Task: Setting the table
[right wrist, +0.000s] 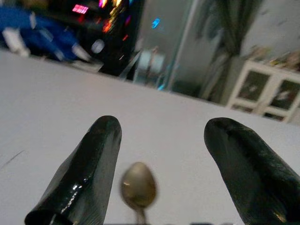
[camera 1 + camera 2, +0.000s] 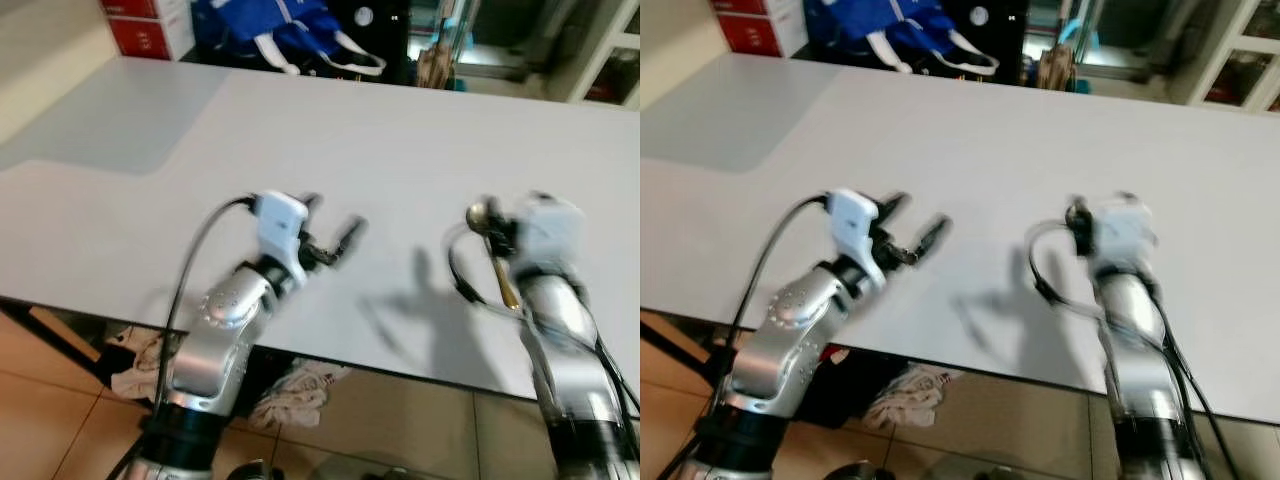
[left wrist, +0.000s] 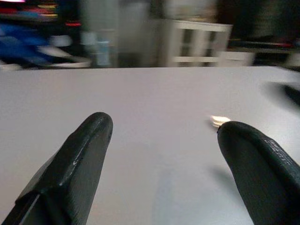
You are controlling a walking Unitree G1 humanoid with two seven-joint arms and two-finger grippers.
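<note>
A gold spoon (image 2: 492, 250) lies on the white table (image 2: 380, 150) beside my right wrist, bowl pointing away from me. In the right wrist view its bowl (image 1: 138, 186) sits low between the two black fingers, which stand wide apart and do not touch it. My right gripper (image 1: 161, 129) is open, and blurred in the head views. Over the table's near left part my left gripper (image 2: 335, 218) hovers open, with nothing between its fingers (image 3: 84, 154).
A darker grey patch (image 2: 110, 120) covers the table's far left. Behind the table are a blue bag (image 2: 280, 25), red boxes (image 2: 145, 25) and a white cabinet (image 2: 605, 50). Crumpled cloth (image 2: 295, 392) lies on the tiled floor under the near edge.
</note>
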